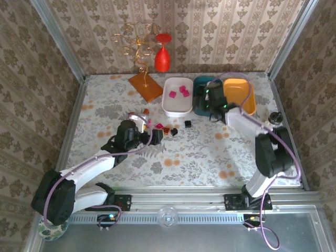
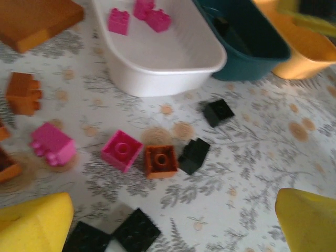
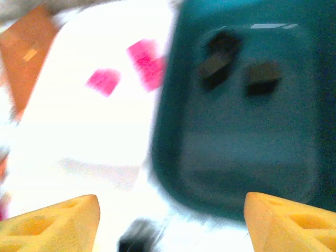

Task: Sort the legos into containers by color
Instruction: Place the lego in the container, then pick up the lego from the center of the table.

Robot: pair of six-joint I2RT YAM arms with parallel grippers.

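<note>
Hovering right gripper: my jaws spread, empty, over the near edge of the teal tray.
My left gripper: jaws wide, nothing between.
In teal tray: three black legos.
In white tray: three pink legos.
On table: loose legos, mixed colours.

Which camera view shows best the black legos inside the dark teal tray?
The right wrist view: it looks down into the teal tray, with black legos on its floor, though blurred. In the top external view the right arm covers much of the tray. The left wrist view catches one corner, its inside dark.
</note>
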